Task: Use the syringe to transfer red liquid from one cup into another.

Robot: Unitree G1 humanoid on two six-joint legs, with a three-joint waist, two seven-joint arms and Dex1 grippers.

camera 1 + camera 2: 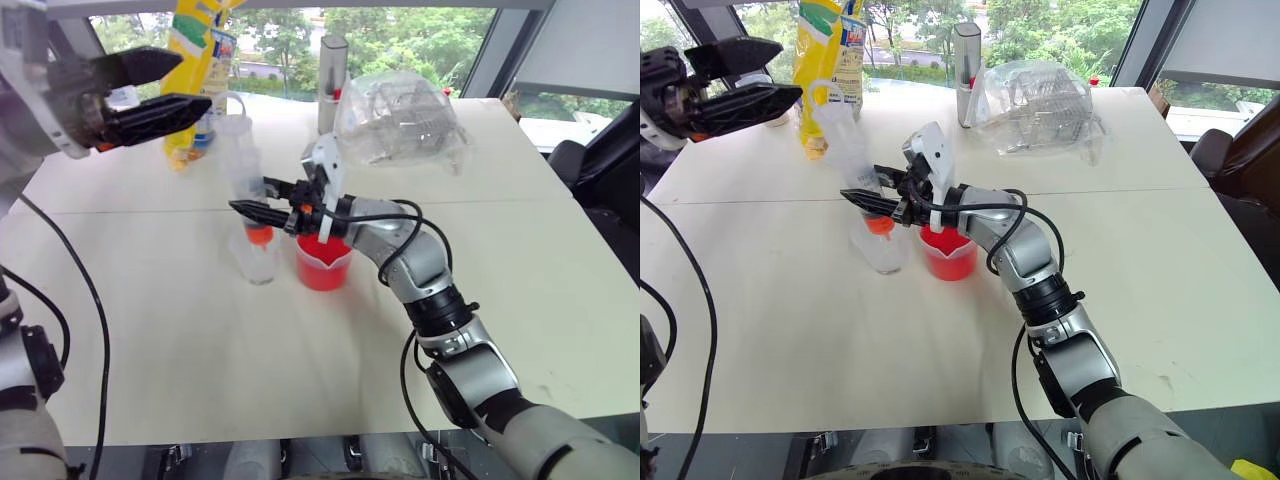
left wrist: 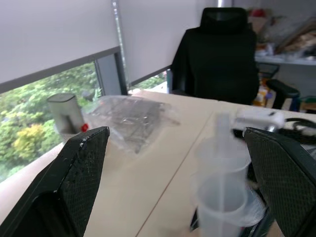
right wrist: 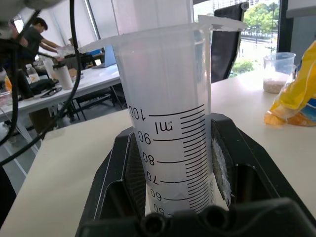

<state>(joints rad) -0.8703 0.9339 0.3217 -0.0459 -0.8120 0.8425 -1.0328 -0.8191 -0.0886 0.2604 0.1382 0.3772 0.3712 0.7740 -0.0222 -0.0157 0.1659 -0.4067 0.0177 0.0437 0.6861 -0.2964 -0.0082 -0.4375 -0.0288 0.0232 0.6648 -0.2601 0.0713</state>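
The syringe [image 1: 243, 165] stands upright over the small clear cup [image 1: 261, 263], its orange tip [image 1: 258, 236] at the cup's mouth. My right gripper [image 1: 255, 198] reaches in from the right and is shut on the barrel; the right wrist view shows the graduated barrel [image 3: 170, 133] clamped between the fingers. The red beaker [image 1: 323, 262], holding the red liquid [image 1: 948, 243], sits just right of the small cup, under my right wrist. My left gripper [image 1: 195, 82] hangs open and empty, high at the left, close to the syringe's top. In its wrist view the syringe top [image 2: 222, 163] lies between the spread fingers [image 2: 74, 182].
A yellow bag [image 1: 195, 60] lies behind the syringe. A silver cylinder [image 1: 332, 80] and a clear plastic bag with a wire rack [image 1: 400, 120] sit at the table's back. A cup of whitish granules [image 3: 276, 71] stands by the bag. A black chair [image 1: 600, 170] is at the right.
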